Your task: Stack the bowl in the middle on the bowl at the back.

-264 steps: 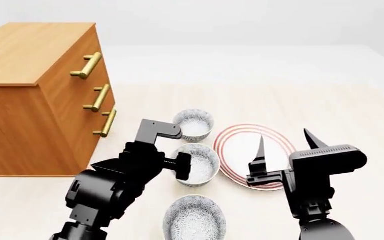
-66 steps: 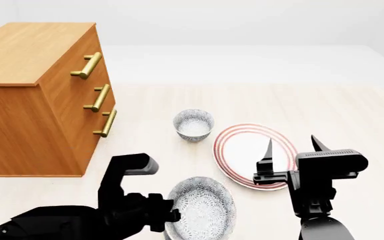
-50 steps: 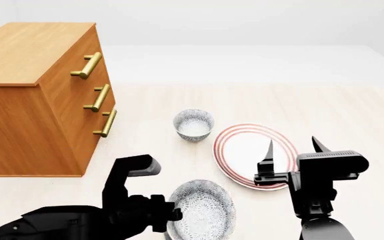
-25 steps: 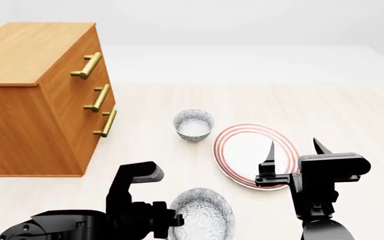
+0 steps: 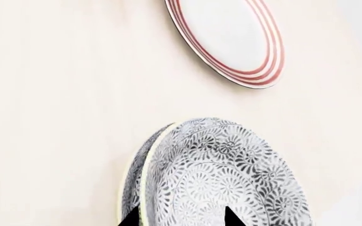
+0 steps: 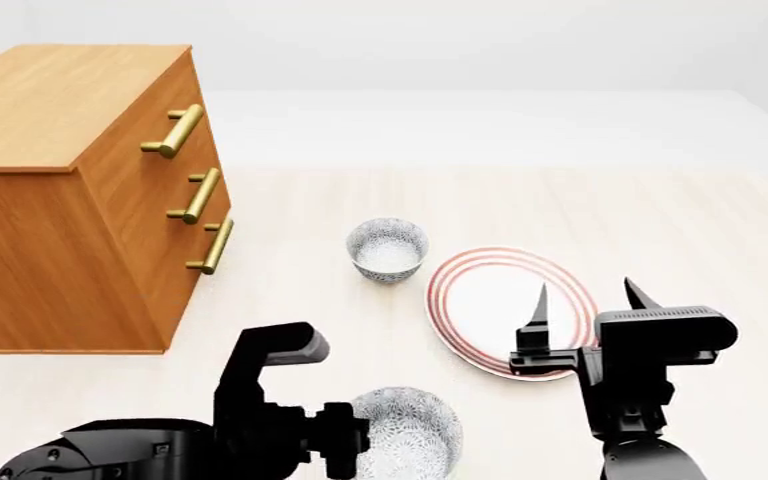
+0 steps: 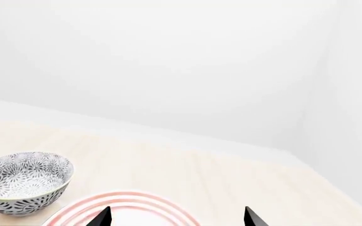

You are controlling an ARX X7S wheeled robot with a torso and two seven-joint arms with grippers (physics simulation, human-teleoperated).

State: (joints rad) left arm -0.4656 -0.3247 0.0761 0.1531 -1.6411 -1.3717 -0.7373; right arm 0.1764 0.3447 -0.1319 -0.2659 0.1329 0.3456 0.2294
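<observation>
My left gripper is open around the left rim of the bowl in the middle, a white bowl with a grey pattern, low at the near edge of the head view. In the left wrist view one finger is outside the rim of this bowl and one inside. A sliver of another patterned bowl shows beside it. The bowl at the back stands alone and upright, far from the released one; the right wrist view shows that bowl too. My right gripper hangs open above the plate, holding nothing.
A wide red-ringed plate lies right of the bowls, and is also in the left wrist view as the plate. A wooden dresser with brass handles stands at the left. The pale wooden floor stretches back to a white wall.
My left gripper carried the bowl from the middle toward the near edge, and in the last second it sank lower, so the bowl looks smaller. The right arm barely moved.
</observation>
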